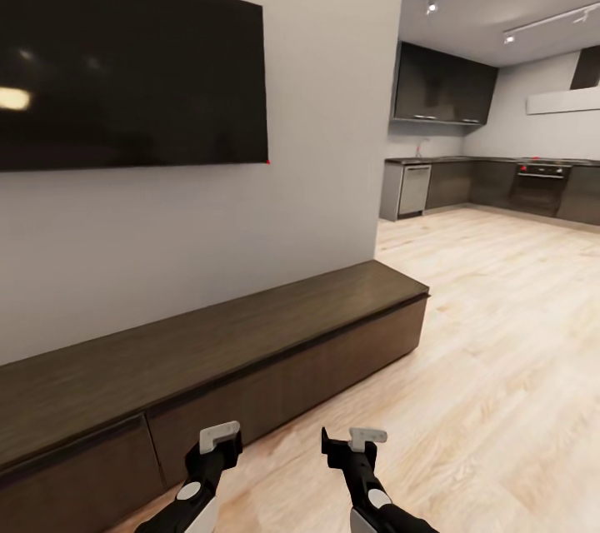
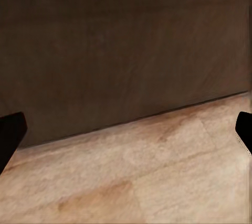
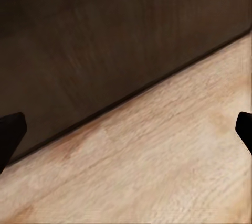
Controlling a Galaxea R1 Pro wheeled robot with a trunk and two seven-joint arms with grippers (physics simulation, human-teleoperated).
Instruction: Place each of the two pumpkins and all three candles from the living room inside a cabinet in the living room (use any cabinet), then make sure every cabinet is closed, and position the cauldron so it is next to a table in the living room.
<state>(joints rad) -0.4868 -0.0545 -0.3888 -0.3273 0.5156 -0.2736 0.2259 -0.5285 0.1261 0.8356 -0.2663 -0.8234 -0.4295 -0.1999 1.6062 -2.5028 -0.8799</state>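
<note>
I'm facing the long dark-brown cabinet [image 1: 250, 350] under the wall television [image 1: 125, 58], its drawer fronts shut. My left end effector [image 1: 218, 441] and right end effector [image 1: 354, 443] hang released and empty just before the cabinet, above the wood floor [image 1: 500, 366].

Closed cabinet [image 1: 250, 350] front just ahead; open floor [image 1: 500, 366] rightward.

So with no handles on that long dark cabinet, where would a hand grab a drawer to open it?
Likely the top edge of a drawer front, from the room side: the cabinet fronts are flat, with a dark gap under the overhanging top. Both hands hover open nearby.
</note>
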